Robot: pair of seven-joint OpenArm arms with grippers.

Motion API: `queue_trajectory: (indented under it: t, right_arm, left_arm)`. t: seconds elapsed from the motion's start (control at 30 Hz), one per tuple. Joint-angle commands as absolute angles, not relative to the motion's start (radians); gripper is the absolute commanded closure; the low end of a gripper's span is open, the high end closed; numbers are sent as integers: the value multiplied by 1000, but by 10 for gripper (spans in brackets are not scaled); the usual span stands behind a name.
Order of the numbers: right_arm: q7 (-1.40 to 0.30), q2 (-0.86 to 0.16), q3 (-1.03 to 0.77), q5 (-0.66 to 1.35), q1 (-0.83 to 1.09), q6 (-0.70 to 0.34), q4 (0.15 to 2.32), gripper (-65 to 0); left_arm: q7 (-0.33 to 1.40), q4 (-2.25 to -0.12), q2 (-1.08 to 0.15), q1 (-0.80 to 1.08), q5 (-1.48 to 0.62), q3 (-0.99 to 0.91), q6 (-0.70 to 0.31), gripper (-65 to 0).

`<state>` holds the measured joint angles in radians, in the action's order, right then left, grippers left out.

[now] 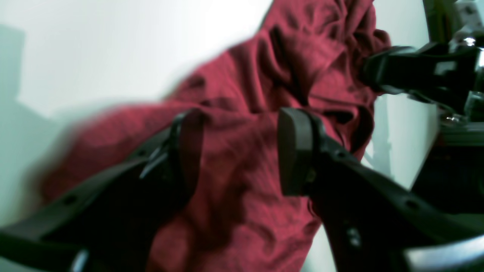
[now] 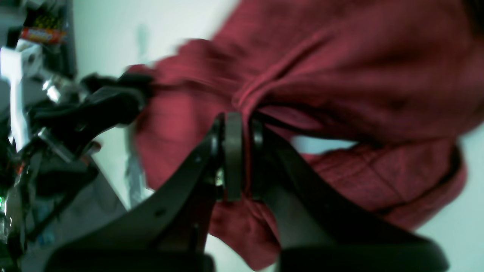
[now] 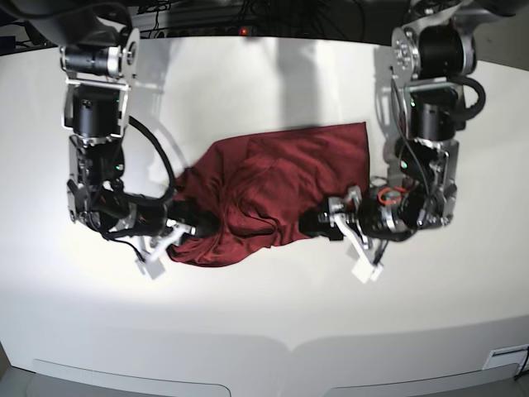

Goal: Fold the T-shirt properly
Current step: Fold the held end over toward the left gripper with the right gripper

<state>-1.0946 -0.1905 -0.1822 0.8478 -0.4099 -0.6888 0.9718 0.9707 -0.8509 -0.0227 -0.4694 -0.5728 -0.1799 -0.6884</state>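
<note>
The left claw (image 1: 238,151) fills the lower half of the frame, its two dark fingers (image 1: 297,151) standing apart with the maroon T-shirt (image 1: 264,94) showing in the gap between them. The wrinkled, blurred fabric runs from about seven o'clock up to one o'clock across the white table (image 1: 113,49). At two o'clock the right claw (image 1: 372,70) reaches in against the shirt's bunched edge.

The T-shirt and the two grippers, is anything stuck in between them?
No, nothing visible is in the way. The right gripper is shut on a fold of the T-shirt. The left gripper is open, with the red cloth right at its fingers. Only the white table lies around the shirt.
</note>
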Motion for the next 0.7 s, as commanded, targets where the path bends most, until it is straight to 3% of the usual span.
queue_trajectory:
  t: [0.0,0.2,0.43,0.67]
  right_arm:
    - [-1100,-182,-183,879,-441,-698,1023,0]
    - [-1206,-64,-183,879,-441,-698,1190,0]
    - [-1267,70,-146,969,-440,-698,1221,0]
    - [-1266,120,-4,860,-437,-698,1221,0]
  left_arm:
    - [967,-866,-27,-518,-598,-182,-698,-307]
    - [1005,-874,-51,-572,-648,-182,-698,-306]
    - [1070,-940,-86,-574,-648,-182,-698,-305]
    - [1081,-949,-171,-572,-648,-182,-698,-305]
